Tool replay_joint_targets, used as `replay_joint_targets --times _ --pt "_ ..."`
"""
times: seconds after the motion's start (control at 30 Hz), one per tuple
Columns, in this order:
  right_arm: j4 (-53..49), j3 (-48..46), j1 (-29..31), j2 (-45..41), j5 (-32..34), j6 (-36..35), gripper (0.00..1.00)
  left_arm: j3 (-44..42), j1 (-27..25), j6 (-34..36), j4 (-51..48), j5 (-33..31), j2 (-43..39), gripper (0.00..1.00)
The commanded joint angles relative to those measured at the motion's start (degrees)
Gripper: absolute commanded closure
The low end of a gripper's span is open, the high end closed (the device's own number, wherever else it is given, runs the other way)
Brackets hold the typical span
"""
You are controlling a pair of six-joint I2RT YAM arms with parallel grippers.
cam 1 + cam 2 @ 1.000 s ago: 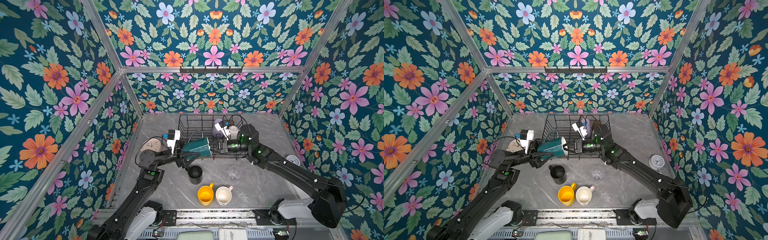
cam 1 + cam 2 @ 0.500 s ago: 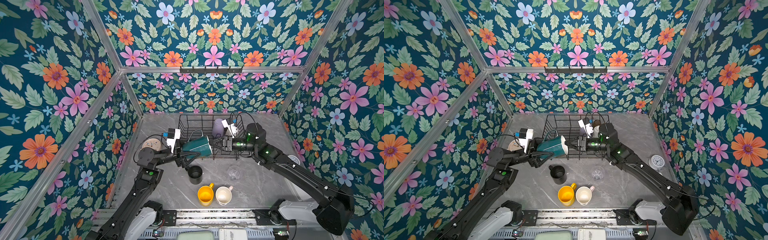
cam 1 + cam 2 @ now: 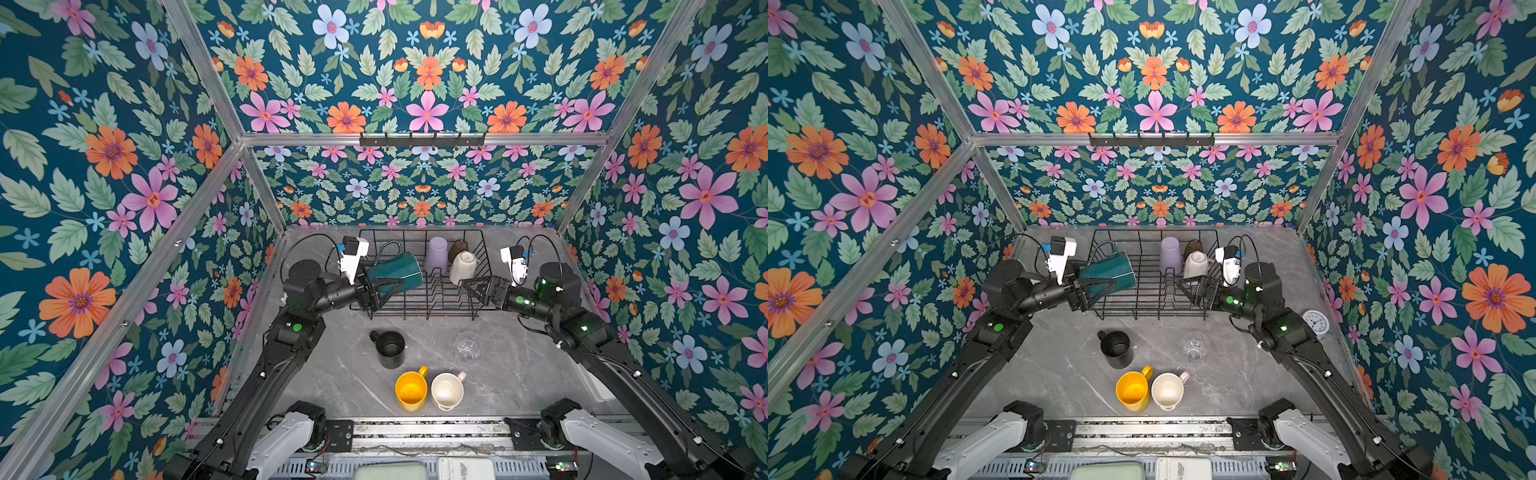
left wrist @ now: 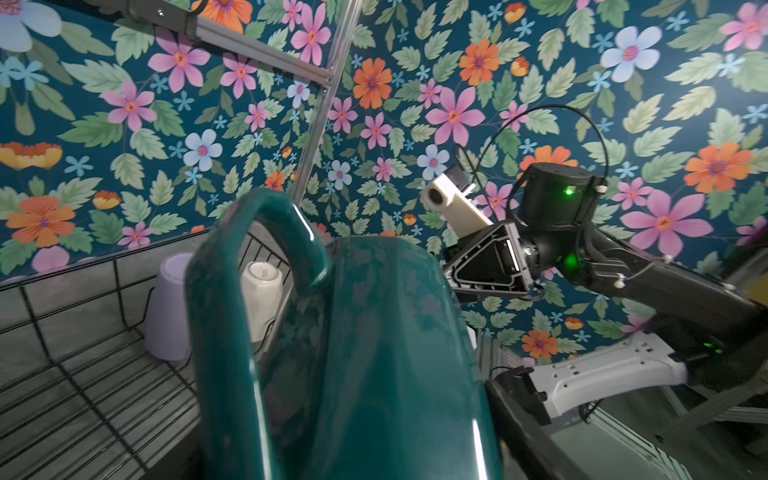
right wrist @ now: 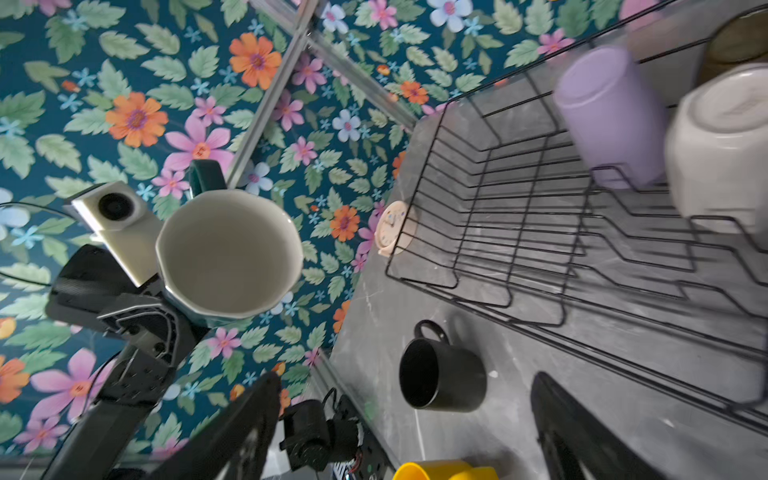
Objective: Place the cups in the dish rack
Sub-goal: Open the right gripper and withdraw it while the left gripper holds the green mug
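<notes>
My left gripper (image 3: 386,286) is shut on the dark-green mug (image 3: 395,270), which lies tilted on its side in the air over the left end of the dish rack (image 3: 415,309). The mug's white inside (image 5: 228,253) faces the right wrist camera. A lilac tumbler (image 3: 435,255), an olive-brown tumbler (image 3: 457,249) and a white mug (image 3: 463,268) stand upside down in the rack's right half. My right gripper (image 3: 471,289) is open and empty just below the white mug, at the rack's right front. On the table stand a black mug (image 3: 390,349), a clear glass (image 3: 467,345), a yellow mug (image 3: 410,390) and a pale-pink mug (image 3: 446,390).
A round pink clock (image 5: 395,228) leans at the left wall beside the rack. A round white clock (image 3: 1315,321) sits by the right wall. A black hook rail (image 3: 422,139) hangs on the back wall. Floral walls close in three sides.
My right gripper has opened and let go of the green mug's rim. It has drawn back towards the rack's right front. The left gripper holds the green mug still.
</notes>
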Motion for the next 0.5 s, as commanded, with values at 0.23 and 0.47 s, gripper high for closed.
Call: replay_joint_targets --times 0.23,0.47 --pt "-4.8 -3.1 -4.2 -4.5 2.3 -4.3 0.02 10.7 -2.5 11.2 -14.5 -8.7 10.1 1.00" --pt "-6.1 -4.0 -4.3 -5.3 4.5 -6.5 0.01 20.0 -8.9 22.2 -25.8 -17.1 17.1 1.00"
